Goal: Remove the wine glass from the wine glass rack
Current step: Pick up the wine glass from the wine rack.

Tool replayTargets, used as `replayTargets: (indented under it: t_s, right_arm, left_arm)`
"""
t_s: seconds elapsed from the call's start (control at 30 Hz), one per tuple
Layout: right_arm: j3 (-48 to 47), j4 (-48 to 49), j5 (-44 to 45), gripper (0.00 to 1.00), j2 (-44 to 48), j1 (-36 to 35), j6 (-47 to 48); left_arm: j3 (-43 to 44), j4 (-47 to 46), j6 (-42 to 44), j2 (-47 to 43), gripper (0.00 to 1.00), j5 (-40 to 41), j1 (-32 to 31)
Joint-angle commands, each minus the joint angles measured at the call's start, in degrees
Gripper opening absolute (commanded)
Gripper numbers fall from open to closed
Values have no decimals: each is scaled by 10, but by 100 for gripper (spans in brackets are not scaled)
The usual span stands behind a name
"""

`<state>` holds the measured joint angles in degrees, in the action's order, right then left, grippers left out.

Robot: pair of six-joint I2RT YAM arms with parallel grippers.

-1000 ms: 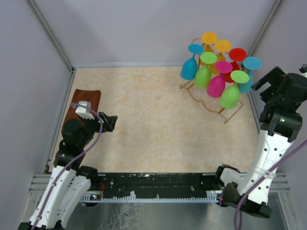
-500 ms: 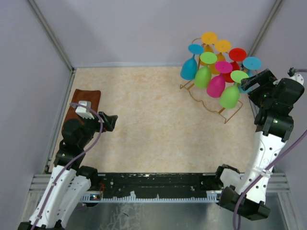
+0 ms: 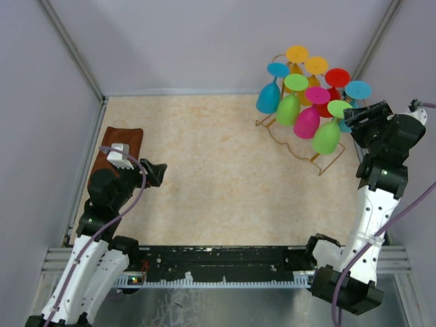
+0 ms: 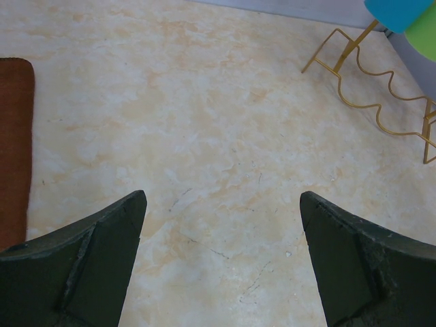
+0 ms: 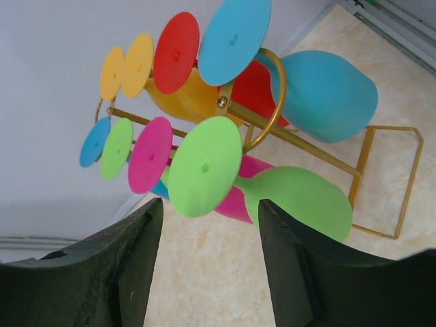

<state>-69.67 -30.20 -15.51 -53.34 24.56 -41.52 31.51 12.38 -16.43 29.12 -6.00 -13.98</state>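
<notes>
Green wine glass [image 3: 327, 136] [image 5: 204, 167]: hung upside down, foot up and bowl down, at the near right end of the rack. Rack [image 3: 320, 160] [image 4: 371, 88] [image 5: 381, 129]: golden wire stand with wavy rails, standing at the far right corner of the table [image 3: 218, 150] and carrying eight coloured glasses in all. Pink glass [image 3: 306, 122] [image 5: 151, 155]: just beside the green one, toward the rack's left. Blue glass [image 3: 268, 99]: at the rack's left end. Right claw [image 3: 360, 114] [image 5: 210, 203]: at the rack's right side, just beside the green glass's foot, fingers about half open and closing with nothing between them; in the wrist view the green foot sits ahead of the gap. Whether it touches the foot cannot be told. Left claw [image 3: 158, 172] [image 4: 223, 197]: well apart from the rack, over the table's left part, fingers wide apart and holding nothing. Brown cloth [image 3: 122, 146] [image 4: 13, 136]: flat at the table's left edge, opposite the rack.
</notes>
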Motion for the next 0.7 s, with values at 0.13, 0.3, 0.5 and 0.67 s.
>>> replayTargets:
  t_s: [0.13,0.3,0.5,0.67]
  right_arm:
    - [17,92,6,54,-12,3,-50]
    - [33,109,5,52,-18,3,-69]
    - [52,136,1,45,-23,3,-90]
    - [56,154,-6,42,-31,3,-103]
  left_arm:
    - [-6,-16,8,-1,99,6,4]
    - [-7,-17,8,0,99,8,4]
    - [-7,-17,8,2,99,9,4]
    - [-7,-17,8,3,99,7,4]
